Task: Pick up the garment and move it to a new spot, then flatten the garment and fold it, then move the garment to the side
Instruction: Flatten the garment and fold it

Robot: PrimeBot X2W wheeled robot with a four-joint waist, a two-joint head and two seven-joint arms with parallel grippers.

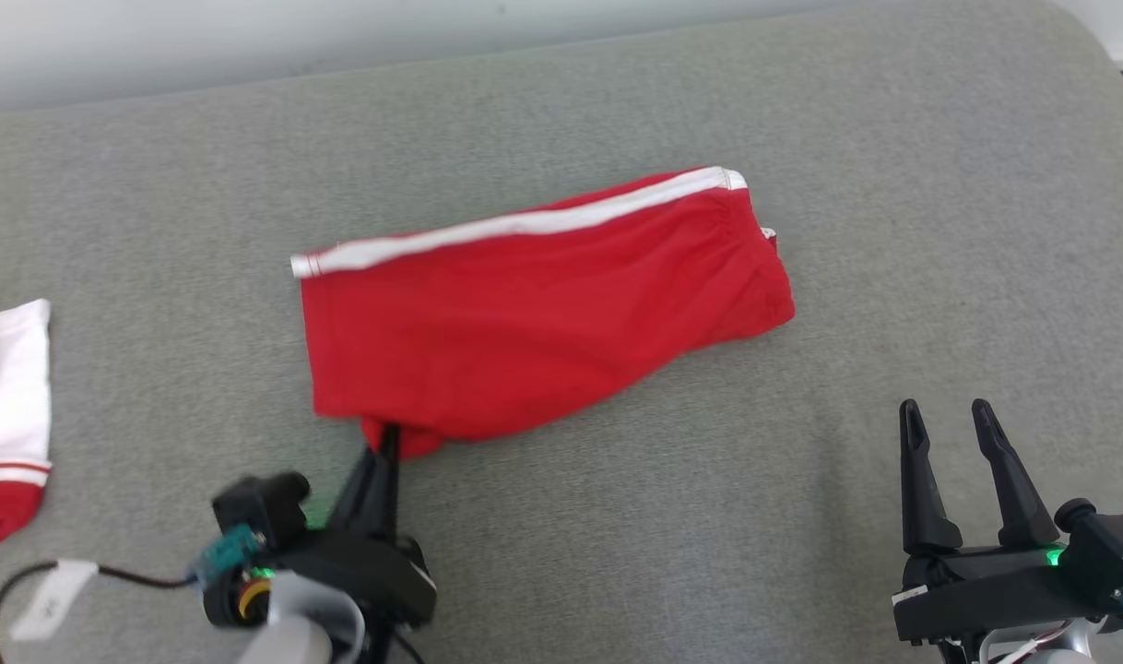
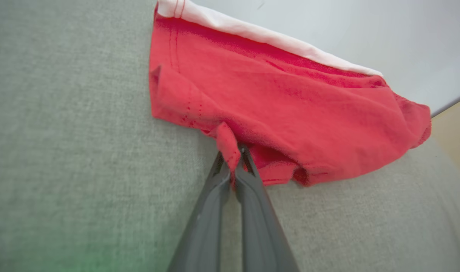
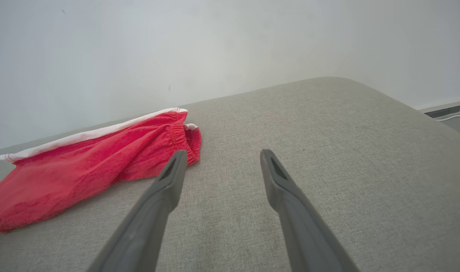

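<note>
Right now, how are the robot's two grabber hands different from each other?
The left gripper is shut, pinching a fold at the near edge of the red shorts; the right gripper is open and holds nothing. The left gripper touches the shorts; the right gripper sits apart from them, over bare grey cushion. Both have two long dark fingers.

A padded surface (image 1: 893,184) covered in grey woven fabric spreads wide, its far right corner rounded. Behind it stands a plain pale wall (image 3: 215,45) with a few small dark specks. Past the corner a patch of tan floor (image 2: 454,128) shows. The light is soft and even.
</note>
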